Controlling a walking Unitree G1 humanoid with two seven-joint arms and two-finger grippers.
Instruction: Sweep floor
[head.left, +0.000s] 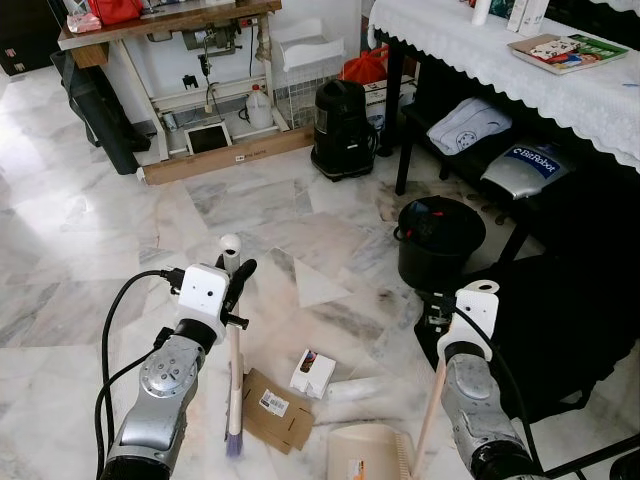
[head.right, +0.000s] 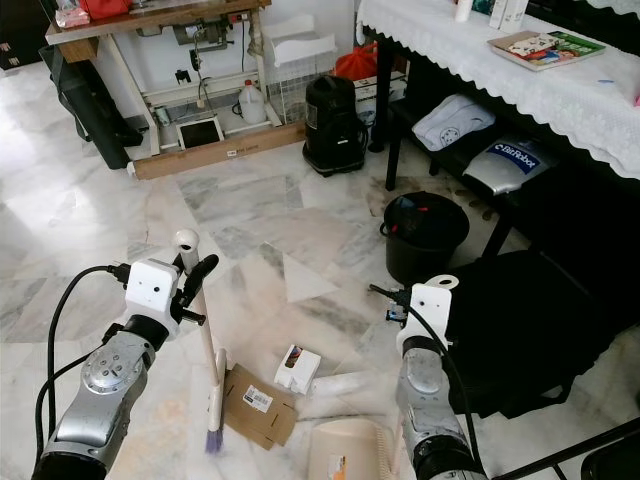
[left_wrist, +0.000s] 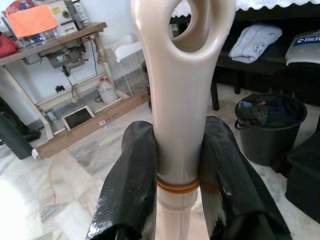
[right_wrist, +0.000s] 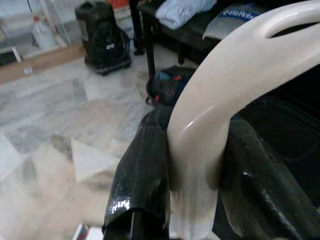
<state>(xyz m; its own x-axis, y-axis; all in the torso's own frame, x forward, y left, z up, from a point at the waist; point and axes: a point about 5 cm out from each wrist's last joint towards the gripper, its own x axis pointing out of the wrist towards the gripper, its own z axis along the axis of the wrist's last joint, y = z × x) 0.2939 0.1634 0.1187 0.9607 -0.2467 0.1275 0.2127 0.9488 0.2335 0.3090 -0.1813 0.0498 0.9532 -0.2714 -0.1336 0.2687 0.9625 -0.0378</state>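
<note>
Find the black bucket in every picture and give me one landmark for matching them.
Left eye view: black bucket right of centre, beside the dark table.
Right eye view: centre-right, bucket at.
Left wrist view: right edge, past the broom handle that the left gripper clamps.
Right wrist view: mid-frame, partly hidden behind the dustpan handle in the right gripper.
Shared landmark: black vacuum cleaner.

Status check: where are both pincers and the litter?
Left pincer shut on broom handle. Right pincer shut on dustpan handle. Cardboard piece and small box lie between brush and dustpan. Black bucket beyond.
</note>
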